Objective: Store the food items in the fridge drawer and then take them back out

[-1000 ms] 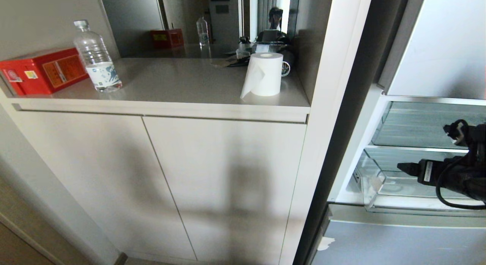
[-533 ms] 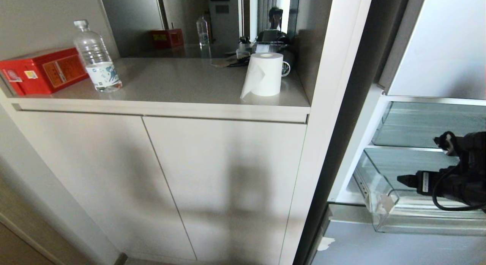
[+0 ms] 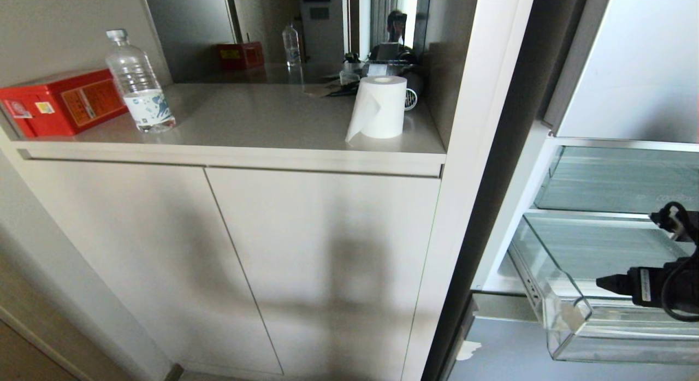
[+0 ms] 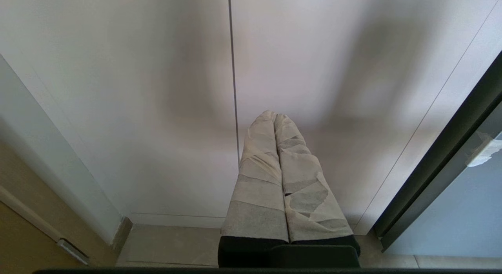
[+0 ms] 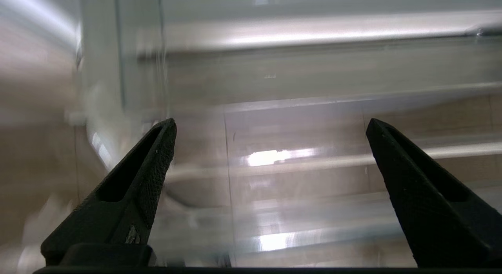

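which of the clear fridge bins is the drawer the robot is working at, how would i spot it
Find the open fridge right of the white cabinet. Two clear bins sit stacked inside; the fridge drawer is the lower one, pulled out past the fridge front. Unlike the recessed upper bin, its thick clear lip juts forward, with the open right gripper over it.

Fridge drawer (image 3: 568, 315) and right gripper (image 3: 603, 283) cut off.

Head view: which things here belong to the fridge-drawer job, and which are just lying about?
Job:
drawer, pulled out, no food seen in it
right gripper, open, over the drawer

Lying about:
red box
bottle
paper roll
upper bin
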Motion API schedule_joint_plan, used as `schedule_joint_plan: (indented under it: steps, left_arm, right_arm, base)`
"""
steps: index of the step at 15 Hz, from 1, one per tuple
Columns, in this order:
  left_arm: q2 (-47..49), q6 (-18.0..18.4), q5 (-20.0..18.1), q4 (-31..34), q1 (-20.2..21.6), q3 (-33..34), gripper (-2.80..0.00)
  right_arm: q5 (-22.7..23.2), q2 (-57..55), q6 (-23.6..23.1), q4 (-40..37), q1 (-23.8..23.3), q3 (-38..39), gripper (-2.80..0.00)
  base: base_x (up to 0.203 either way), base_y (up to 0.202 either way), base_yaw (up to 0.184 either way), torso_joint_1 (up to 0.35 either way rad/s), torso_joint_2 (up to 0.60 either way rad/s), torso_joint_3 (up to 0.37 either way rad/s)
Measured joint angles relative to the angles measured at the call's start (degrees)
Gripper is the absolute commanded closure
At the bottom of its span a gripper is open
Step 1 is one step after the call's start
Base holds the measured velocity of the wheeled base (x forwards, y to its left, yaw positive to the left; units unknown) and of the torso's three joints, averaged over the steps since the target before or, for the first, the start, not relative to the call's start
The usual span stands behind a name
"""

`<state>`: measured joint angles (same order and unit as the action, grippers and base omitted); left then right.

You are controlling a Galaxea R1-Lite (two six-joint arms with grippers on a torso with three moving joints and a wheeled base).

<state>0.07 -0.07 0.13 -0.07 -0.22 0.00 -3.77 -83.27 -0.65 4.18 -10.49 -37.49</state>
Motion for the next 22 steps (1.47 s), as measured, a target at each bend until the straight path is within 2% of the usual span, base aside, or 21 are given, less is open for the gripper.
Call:
schedule_joint_plan:
  steps: [8, 14, 22]
  left_arm:
    - [0.0, 0.0, 0.0, 0.0, 0.0, 0.0, 0.0]
    - [0.0, 0.0, 0.0, 0.0, 0.0, 0.0, 0.0]
    - [0.0, 0.0, 0.0, 0.0, 0.0, 0.0, 0.0]
  right_arm:
    - [2.8, 10.0, -2.2, -7.3, -4.3, 3.5, -2.8]
    - [2.9, 15.6, -2.3, -8.7, -4.7, 7.2, -2.8]
    - [2.9, 23.1, -2.3, -14.1, -4.6, 7.8, -2.8]
  base:
    - [0.0, 0.0, 0.0, 0.0, 0.0, 0.0]
    - [0.0, 0.0, 0.0, 0.0, 0.0, 0.0]
    - [0.0, 0.0, 0.0, 0.0, 0.0, 0.0]
